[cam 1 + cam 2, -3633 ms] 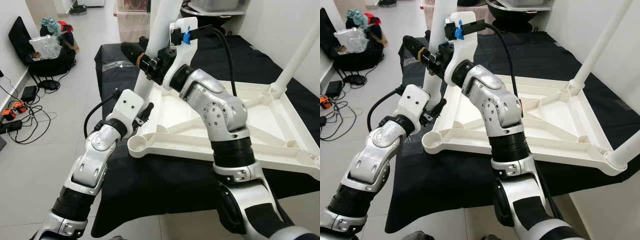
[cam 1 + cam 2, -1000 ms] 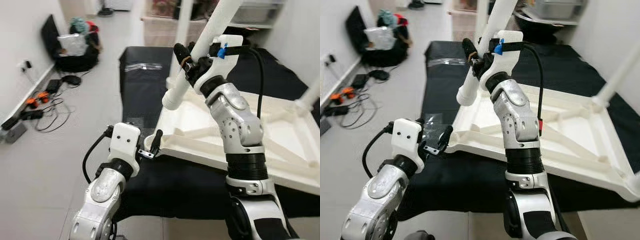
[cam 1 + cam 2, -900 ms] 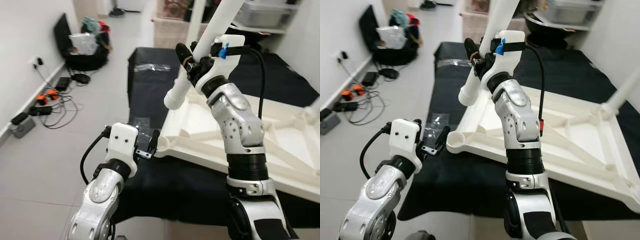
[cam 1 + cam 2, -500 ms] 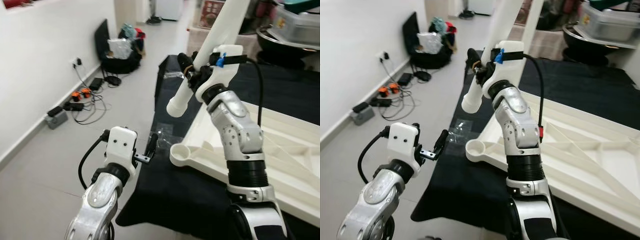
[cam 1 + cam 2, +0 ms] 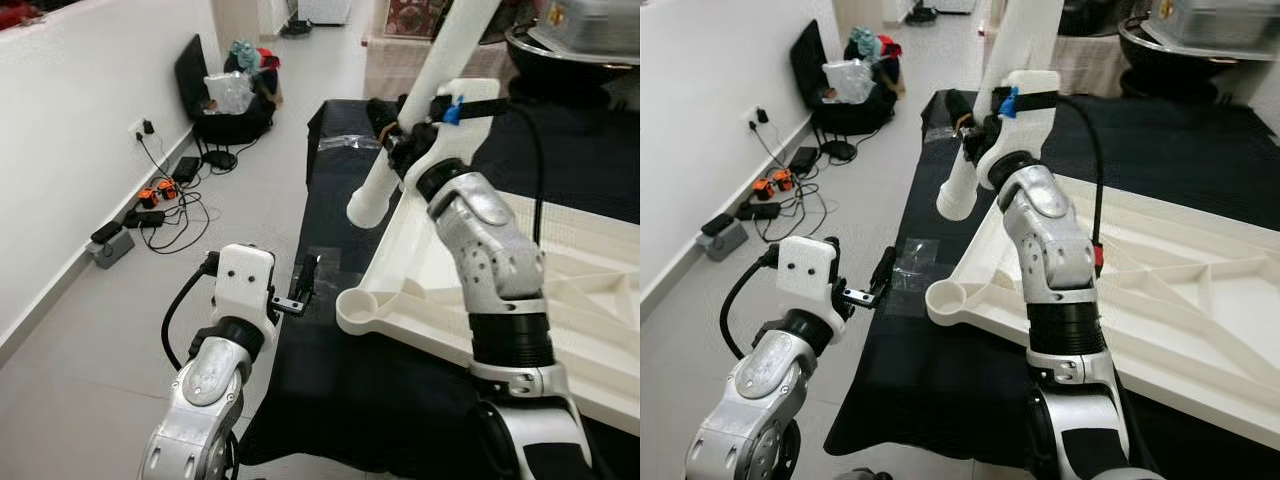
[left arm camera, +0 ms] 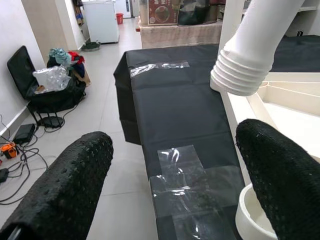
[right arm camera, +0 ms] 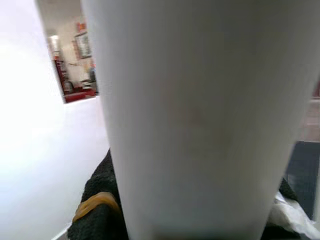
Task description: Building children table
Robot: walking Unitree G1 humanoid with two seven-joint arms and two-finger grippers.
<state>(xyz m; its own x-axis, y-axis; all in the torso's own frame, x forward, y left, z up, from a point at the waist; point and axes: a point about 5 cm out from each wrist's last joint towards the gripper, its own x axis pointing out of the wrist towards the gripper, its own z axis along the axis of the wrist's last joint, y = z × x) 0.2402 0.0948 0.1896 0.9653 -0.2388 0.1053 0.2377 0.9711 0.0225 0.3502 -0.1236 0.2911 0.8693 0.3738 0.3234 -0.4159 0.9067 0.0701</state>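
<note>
Right gripper (image 5: 965, 128) is clamped round the white table leg (image 5: 385, 175), holding it up in the air w/ its long axis tilted: ribbed threaded end (image 6: 239, 72) pointing down toward the robot's left, the rest slanting up and away. That end hangs above and a bit beyond the round corner socket (image 5: 951, 297) of the upturned white tabletop (image 5: 1200, 320), which lies underside-up on the black-covered bench (image 5: 340, 190). So the socket sits below the leg tip and nearer the robot; I'd guess the leg needs bringing closer to upright, then down and back, before it can screw in.

Left gripper (image 5: 305, 280) is spread wide w/ nothing in it, hovering just beside that same socket corner on its left, nearer the socket than the right one. Some clear tape (image 6: 185, 175) is stuck on the bench cover under it.
</note>
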